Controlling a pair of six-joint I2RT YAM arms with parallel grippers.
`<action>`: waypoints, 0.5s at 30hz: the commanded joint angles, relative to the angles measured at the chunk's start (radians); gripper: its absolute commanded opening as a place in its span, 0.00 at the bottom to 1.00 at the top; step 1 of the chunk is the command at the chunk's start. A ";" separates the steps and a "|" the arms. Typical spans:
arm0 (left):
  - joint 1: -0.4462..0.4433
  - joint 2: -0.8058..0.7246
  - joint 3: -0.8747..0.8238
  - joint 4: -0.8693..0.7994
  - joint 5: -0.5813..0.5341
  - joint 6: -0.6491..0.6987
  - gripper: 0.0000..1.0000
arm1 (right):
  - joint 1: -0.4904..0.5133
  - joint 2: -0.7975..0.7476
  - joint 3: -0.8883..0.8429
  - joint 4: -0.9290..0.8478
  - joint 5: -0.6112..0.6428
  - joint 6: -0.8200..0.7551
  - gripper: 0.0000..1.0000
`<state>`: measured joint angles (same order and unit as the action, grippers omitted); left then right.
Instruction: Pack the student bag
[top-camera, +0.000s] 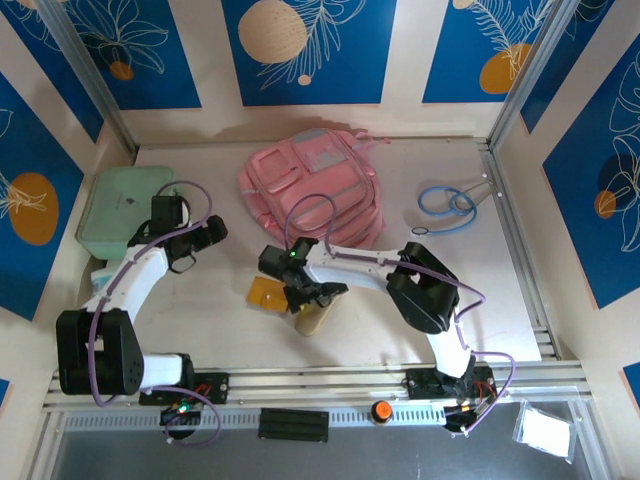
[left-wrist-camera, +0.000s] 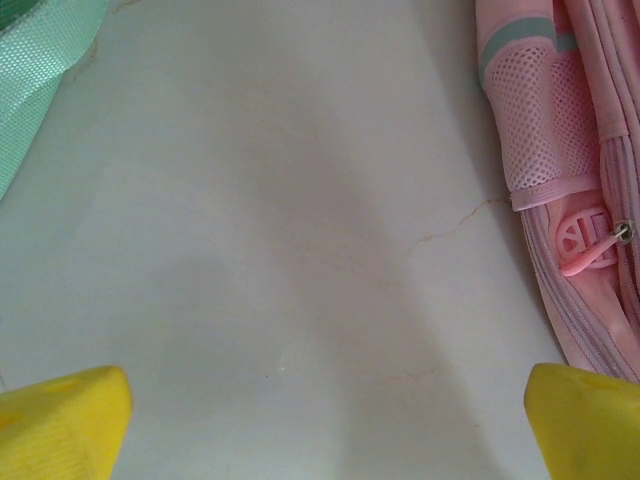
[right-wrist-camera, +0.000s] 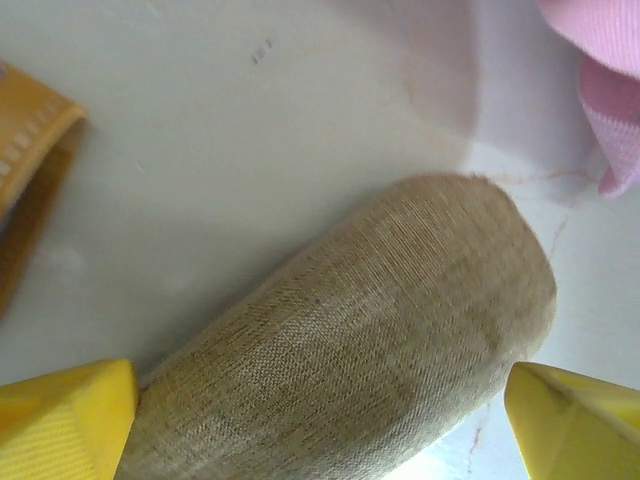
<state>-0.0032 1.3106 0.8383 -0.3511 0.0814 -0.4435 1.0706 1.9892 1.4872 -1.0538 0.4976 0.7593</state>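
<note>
Left gripper (left-wrist-camera: 325, 420): fingers spread wide over bare table (left-wrist-camera: 280, 250), holding nothing. The student bag (left-wrist-camera: 575, 150) is just past one finger, the mint case (left-wrist-camera: 40, 60) off past the other.
Right gripper (right-wrist-camera: 320, 425): fingers wide apart, straddling a tan pouch (right-wrist-camera: 350, 350), not clamped yet.
Risk: the pouch looks soft and roundish, so an off-centre squeeze could probably roll it out.
Around: orange wallet (right-wrist-camera: 30, 160) beside one finger, blue stethoscope (top-camera: 448, 203) well clear.
In the way: the bag's zip near the left fingers looks shut.
</note>
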 joint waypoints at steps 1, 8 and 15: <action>0.014 0.007 -0.008 0.018 0.033 -0.001 1.00 | -0.012 -0.076 -0.073 -0.049 -0.006 0.009 0.95; 0.012 0.008 -0.004 0.024 0.056 -0.011 1.00 | -0.084 -0.151 -0.219 0.134 -0.218 0.026 0.93; 0.012 -0.003 -0.004 0.028 0.075 -0.014 1.00 | -0.106 -0.129 -0.269 0.191 -0.266 0.026 0.82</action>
<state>-0.0029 1.3128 0.8371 -0.3344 0.1238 -0.4477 0.9684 1.8645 1.2297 -0.8932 0.2878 0.7681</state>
